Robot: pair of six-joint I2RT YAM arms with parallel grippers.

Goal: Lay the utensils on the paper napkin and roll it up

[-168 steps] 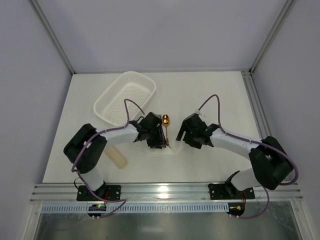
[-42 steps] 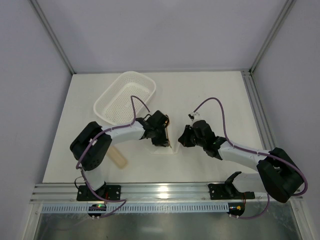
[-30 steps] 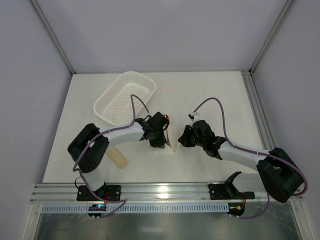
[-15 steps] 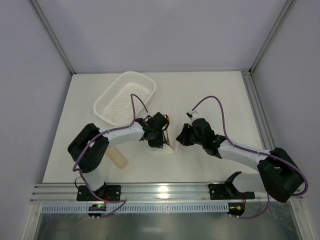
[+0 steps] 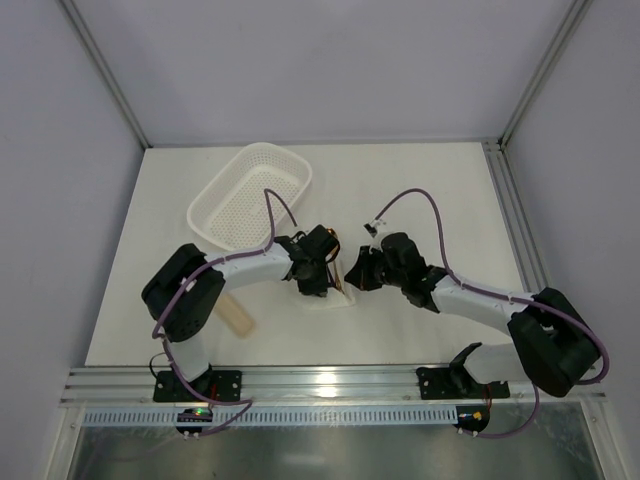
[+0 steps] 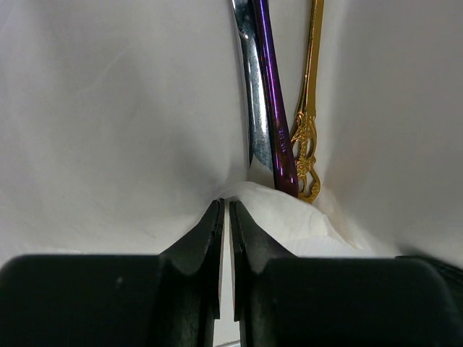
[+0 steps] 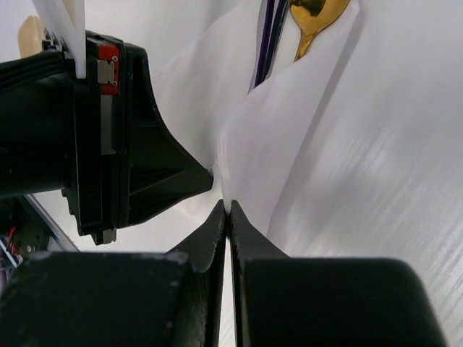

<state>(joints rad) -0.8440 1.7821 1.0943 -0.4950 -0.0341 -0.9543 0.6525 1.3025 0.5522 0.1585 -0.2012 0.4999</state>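
Left pincer (image 6: 225, 205) clenched on paper napkin (image 6: 286, 213) fold; right pincer (image 7: 226, 205) clenched on its edge; purple fork (image 6: 269, 87) just ahead, handle stamp illegible.

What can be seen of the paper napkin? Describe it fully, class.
The paper napkin is a thin white sheet, softly creased, lying on the table. The utensils lie side by side on it, their handles partly covered by a lifted flap. The left claw pinches a raised fold by the handle ends; the right claw pinches an upright edge.
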